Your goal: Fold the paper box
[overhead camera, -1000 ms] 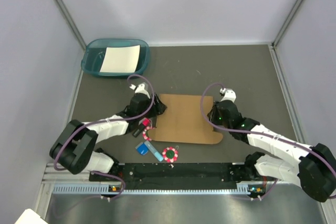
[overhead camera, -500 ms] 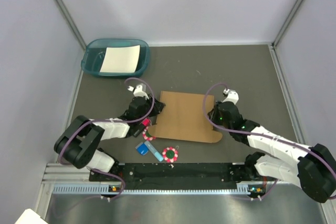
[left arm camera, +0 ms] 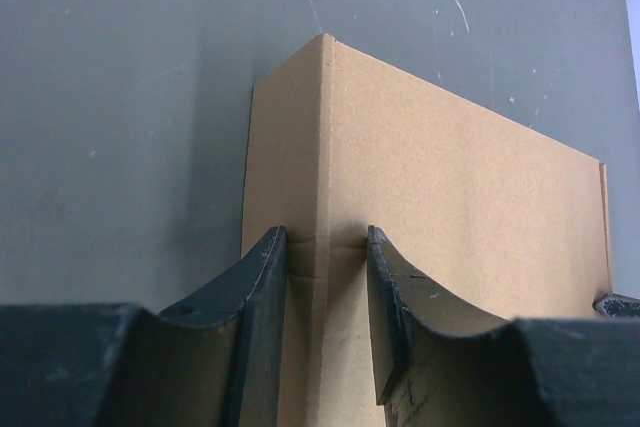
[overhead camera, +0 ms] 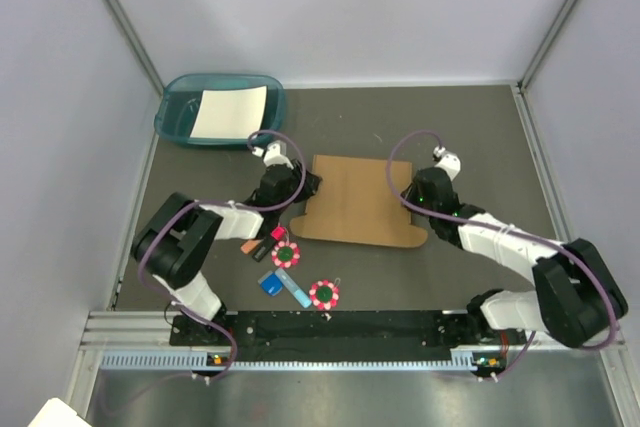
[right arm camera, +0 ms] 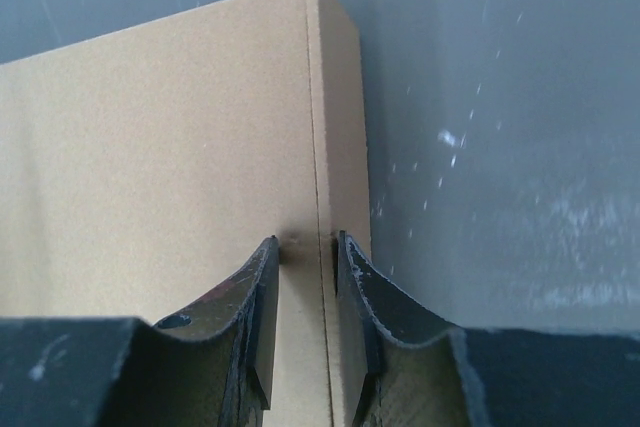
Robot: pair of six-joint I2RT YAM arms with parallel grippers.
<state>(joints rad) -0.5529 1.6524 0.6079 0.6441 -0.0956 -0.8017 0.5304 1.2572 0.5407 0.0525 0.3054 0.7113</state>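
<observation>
your left gripper [left arm camera: 322, 247] pinches the raised left flap of the plain brown corrugated cardboard paper box [overhead camera: 358, 209], and your right gripper [right arm camera: 300, 247] is clamped narrowly on its right flap. the box lies mid-way across the dark grey table [overhead camera: 470, 137], between both arms

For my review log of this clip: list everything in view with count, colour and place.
paper box: one, brown, table centre, between the grippers
plastic tray: one, teal, far left corner
paper sheet: one, white, inside the tray
round discs: two, red-white-green, near side of the box's left corner
small items: several, blue, red, orange, beside the discs
table: one, dark grey
left gripper: one, black, shut on the box's left edge
right gripper: one, black, shut on its right edge
</observation>
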